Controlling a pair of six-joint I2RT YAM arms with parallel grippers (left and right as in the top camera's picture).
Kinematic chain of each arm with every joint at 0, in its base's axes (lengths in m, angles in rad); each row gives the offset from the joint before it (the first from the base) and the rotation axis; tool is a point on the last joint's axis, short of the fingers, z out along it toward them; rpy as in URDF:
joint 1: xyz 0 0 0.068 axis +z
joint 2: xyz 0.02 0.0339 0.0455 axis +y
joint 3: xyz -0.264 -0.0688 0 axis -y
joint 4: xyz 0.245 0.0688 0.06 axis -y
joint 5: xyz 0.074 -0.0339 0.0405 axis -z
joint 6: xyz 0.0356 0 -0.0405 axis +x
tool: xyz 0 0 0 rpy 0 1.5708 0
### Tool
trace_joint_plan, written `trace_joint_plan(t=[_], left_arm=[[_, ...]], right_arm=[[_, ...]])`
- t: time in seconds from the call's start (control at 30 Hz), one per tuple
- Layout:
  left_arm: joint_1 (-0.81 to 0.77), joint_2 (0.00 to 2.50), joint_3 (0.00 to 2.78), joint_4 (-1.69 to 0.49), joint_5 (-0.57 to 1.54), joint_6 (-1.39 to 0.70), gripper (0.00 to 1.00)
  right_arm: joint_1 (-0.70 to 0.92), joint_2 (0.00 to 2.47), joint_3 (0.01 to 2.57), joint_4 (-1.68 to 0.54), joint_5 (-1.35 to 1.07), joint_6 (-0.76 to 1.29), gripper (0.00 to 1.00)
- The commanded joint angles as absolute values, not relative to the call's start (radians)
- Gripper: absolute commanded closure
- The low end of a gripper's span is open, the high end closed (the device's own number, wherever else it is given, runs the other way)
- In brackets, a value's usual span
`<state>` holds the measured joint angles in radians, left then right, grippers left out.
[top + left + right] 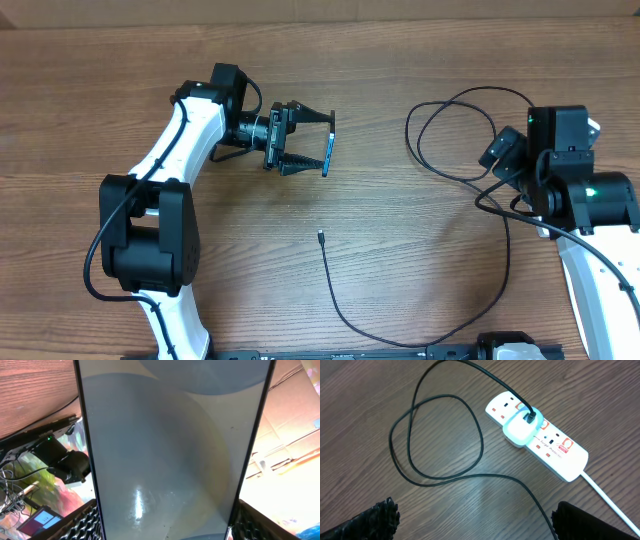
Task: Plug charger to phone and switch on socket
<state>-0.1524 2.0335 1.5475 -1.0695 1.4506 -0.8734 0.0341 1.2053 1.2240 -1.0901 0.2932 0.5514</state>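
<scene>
Two fingers (86, 521) of the left gripper (167, 516) bear on the long edges of the phone (170, 445), one on each side, so this claw is pinching the phone across its width. In the left wrist view the pale blue screen faces the camera and fills nearly the whole space between the fingers. From overhead the left gripper (328, 143) points toward the right side of the picture. There the phone (331, 140) shows only as a thin dark edge spanning the fingertips, so it stands on edge. Whether its lower end touches the table (100, 70) cannot be told.

The right gripper (474, 510) is spread wide and holds nothing. Its two dark fingers sit at the bottom corners of the right wrist view with wood and part of the charger's cable between them. Beyond it lies the socket (562, 455), a white strip set at a slant. A white plug (519, 431) is seated in it, and a thick white cord (607, 494) leaves its lower right end. The charger (482, 442) runs out of that plug and lies in loose loops just beside the strip.

Overhead, the charger (327, 268) sweeps in a long curve across the table. Its connector (320, 237) lies free on the wood, below the held phone in the picture and well apart from it. The socket is hidden in that view.
</scene>
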Motion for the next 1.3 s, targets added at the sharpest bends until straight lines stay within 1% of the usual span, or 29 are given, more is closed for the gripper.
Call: trace_joint_plan(t=[0.0,0.43,0.77,1.1,1.27], left_arm=[[-0.15,2.034,1.574,-1.069,1.495,-0.877,0.3],[-0.15,2.034,1.574,-1.07,1.521,-0.877,0.3],[-0.15,2.034,1.574,-1.07,1.523,-0.88,0.3],[-0.15,2.034,1.574,-1.07,1.524,-0.88,0.3],[-0.15,2.034,1.574,-1.07,1.524,-0.879,0.3]], right_arm=[[0.03,1.191,1.248,-1.078,0.286,0.562,0.0],[0.031,1.191,1.248,-1.041,0.163,0.561,0.0],[0.031,1.191,1.248,-1.056,0.109,0.561,0.0],[0.031,1.191,1.248,-1.065,-0.139,0.561,0.0],[0.031,1.191,1.248,-1.063,-0.197,0.562,0.0]])
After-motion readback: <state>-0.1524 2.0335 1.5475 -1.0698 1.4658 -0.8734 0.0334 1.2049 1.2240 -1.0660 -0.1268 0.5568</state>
